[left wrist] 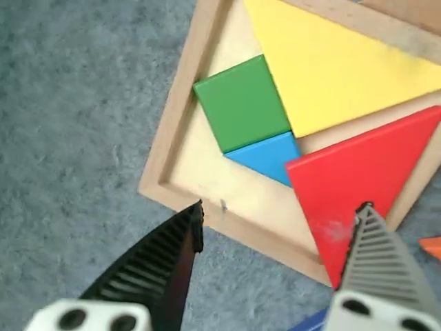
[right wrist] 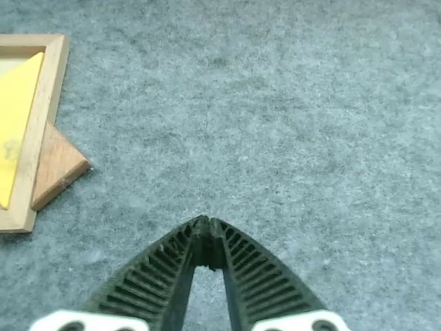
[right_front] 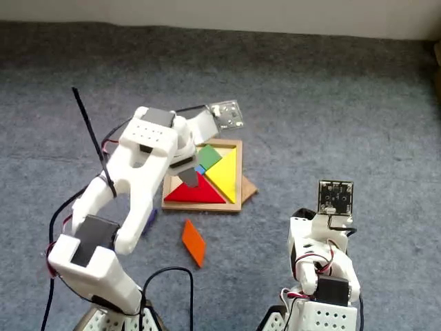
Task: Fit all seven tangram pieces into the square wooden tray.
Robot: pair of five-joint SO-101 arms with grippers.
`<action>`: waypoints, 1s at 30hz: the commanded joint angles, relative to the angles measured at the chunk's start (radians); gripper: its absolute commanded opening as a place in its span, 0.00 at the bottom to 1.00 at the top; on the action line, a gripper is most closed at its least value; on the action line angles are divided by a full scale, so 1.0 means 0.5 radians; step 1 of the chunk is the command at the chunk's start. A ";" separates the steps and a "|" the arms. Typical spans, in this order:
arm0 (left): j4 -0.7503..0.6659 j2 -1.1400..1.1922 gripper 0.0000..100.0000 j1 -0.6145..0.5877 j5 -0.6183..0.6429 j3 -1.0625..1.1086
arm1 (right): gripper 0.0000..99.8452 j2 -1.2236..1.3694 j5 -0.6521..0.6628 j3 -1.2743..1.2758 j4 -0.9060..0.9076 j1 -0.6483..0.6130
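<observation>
Tangram pieces are partly in the wooden tray (right_front: 207,206). A big yellow triangle (right_front: 227,176), a big red triangle (right_front: 203,192), a green square (right_front: 209,157) and a small blue triangle (left wrist: 269,157) lie inside it. An orange piece (right_front: 193,241) lies flat near the tray, on the robot's side. A wood-coloured triangle (right wrist: 58,165) pokes out at one tray corner. I cannot tell if it goes under the tray.

The left end effector (left wrist: 280,210) hangs over a tray corner, spread wide and holding nothing. If it goes straight down, one finger may hit the rim and shove the tray. The other finger may knock the red triangle crooked. If the wood-coloured triangle sits under the tray, the tray may wobble. The orange piece is thin, so fingers may slip off it. The right end effector (right wrist: 209,227) is pinched closed and empty, well away from the tray.

The worktop (right_front: 344,103) has a grey fuzzy carpet on it. Beyond the tray, a pale wall (right_front: 220,14) runs along the far edge.
</observation>
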 commanded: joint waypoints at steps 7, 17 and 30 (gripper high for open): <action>-0.040 -0.054 0.33 -0.293 -0.092 -0.106 | 0.02 -0.008 -0.003 0.287 0.005 0.023; -0.098 0.219 0.33 -0.186 -0.083 -0.103 | 0.02 -0.008 -0.003 0.287 0.005 0.023; -0.095 0.213 0.33 0.041 0.034 -0.118 | 0.02 -0.008 -0.003 0.287 0.005 0.023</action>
